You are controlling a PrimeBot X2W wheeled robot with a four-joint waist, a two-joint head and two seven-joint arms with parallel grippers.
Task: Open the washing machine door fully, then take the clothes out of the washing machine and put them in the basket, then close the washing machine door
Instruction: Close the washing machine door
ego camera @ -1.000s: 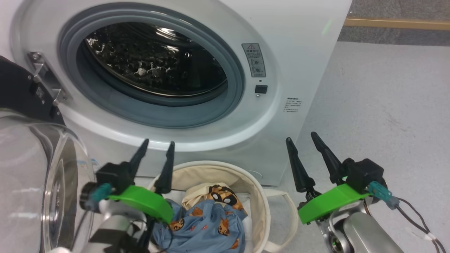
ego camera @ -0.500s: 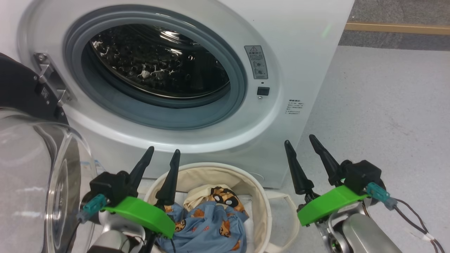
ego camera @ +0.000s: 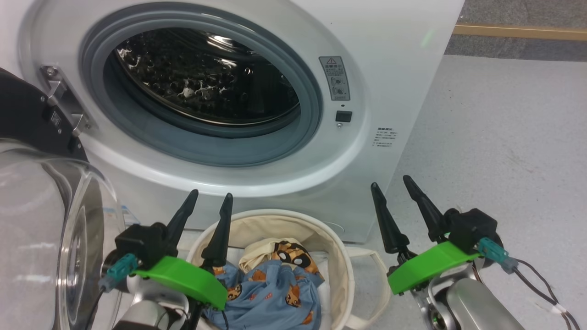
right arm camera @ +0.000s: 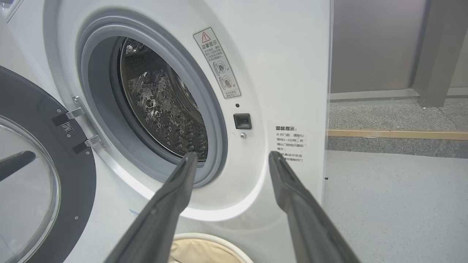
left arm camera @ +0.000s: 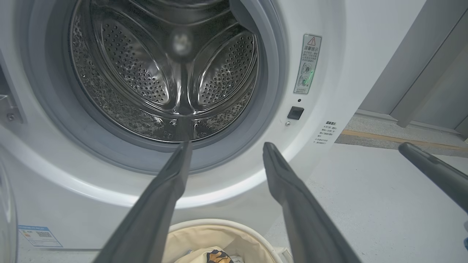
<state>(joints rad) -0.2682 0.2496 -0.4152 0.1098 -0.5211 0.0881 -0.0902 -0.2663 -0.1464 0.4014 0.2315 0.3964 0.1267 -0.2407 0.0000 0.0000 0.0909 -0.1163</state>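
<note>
Far left, the washing machine door (ego camera: 41,220) hangs swung wide, glass bowl toward you. L gripper (ego camera: 211,195) has barely risen over the last sec: fingers spread, nothing held, by the basket's left rim. Basket (ego camera: 275,215) sits just in front of the washing machine (ego camera: 390,68) w/ the clothes (ego camera: 270,284) piled inside, blue animal-print piece over a cream one. Drum (left arm camera: 164,73) looks bare, so unloading seems done; only door closing is left. R gripper (ego camera: 390,182), right of basket, unchanged, also spread & empty

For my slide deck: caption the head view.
Clothes in the basket, drum empty, door open; left hand and right hand open, holding nothing.
</note>
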